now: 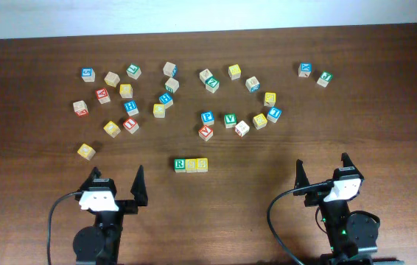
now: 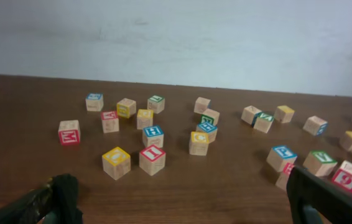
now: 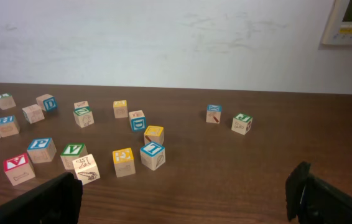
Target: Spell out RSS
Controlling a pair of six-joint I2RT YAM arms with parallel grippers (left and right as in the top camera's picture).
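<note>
In the overhead view three cubes stand touching in a row near the table's front middle: the green-bordered R cube (image 1: 180, 164) on the left, then two yellow-faced cubes (image 1: 191, 165) (image 1: 202, 164). My left gripper (image 1: 117, 184) is open and empty, to the row's lower left. My right gripper (image 1: 322, 173) is open and empty, far to the row's right. The row does not show in either wrist view. In the wrist views the left gripper (image 2: 179, 199) and the right gripper (image 3: 185, 196) show spread fingers with nothing between them.
Many loose letter cubes lie scattered across the far half of the table, among them a green V cube (image 1: 230, 119) (image 3: 73, 154), a yellow cube (image 1: 85, 151) at the left and a blue cube (image 1: 306, 69) at the far right. A white wall is behind.
</note>
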